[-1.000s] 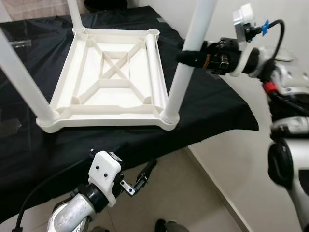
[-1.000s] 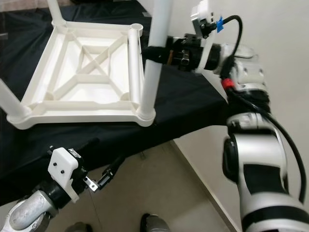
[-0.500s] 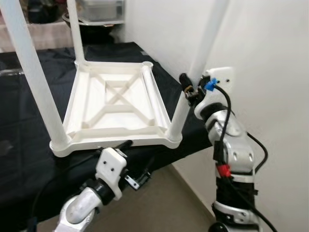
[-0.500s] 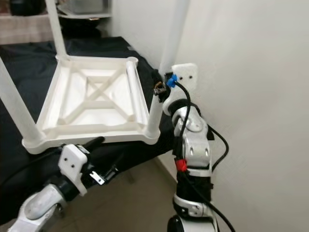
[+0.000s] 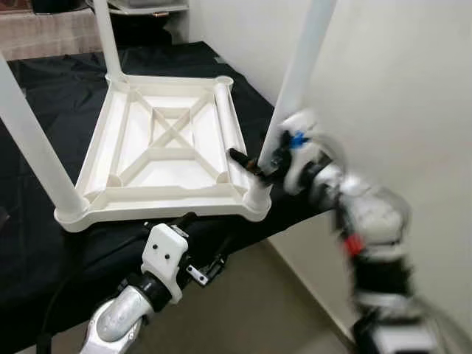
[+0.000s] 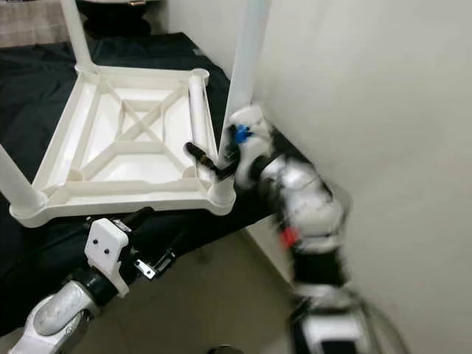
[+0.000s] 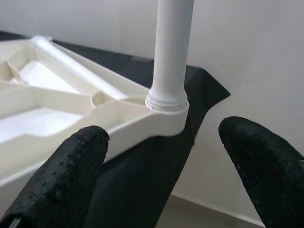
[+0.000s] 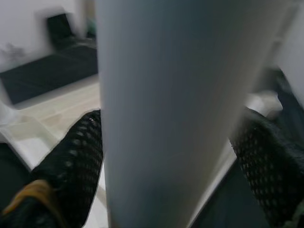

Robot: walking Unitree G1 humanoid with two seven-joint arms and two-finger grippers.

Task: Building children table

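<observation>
A white plastic table top (image 5: pixel 166 147) lies upside down on a black cloth. Upright legs stand in three corners: far left (image 5: pixel 103 37), near left (image 5: pixel 33 147) and near right (image 5: pixel 295 81). A further white leg (image 5: pixel 227 122) lies loose inside the top along its right side, below an open corner socket (image 5: pixel 223 80). My right gripper (image 5: pixel 254 164) is open around the near-right leg well above its base, and the leg (image 8: pixel 180 109) stands between both fingers. That arm is blurred. My left gripper (image 5: pixel 203 237) is open below the table's near edge, facing that leg's socket (image 7: pixel 166 102).
The black cloth (image 5: pixel 44 88) covers a low surface whose right corner (image 7: pixel 209 90) ends close to a white wall (image 5: pixel 398 88). Beige floor (image 5: pixel 280 302) lies below the near edge. Shelving with dark items (image 5: pixel 147 7) stands at the back.
My right gripper has moved a little down the near-right leg, still well above its base, and its arm now blurs. The head camera has shifted. The left gripper stays below the near edge.
</observation>
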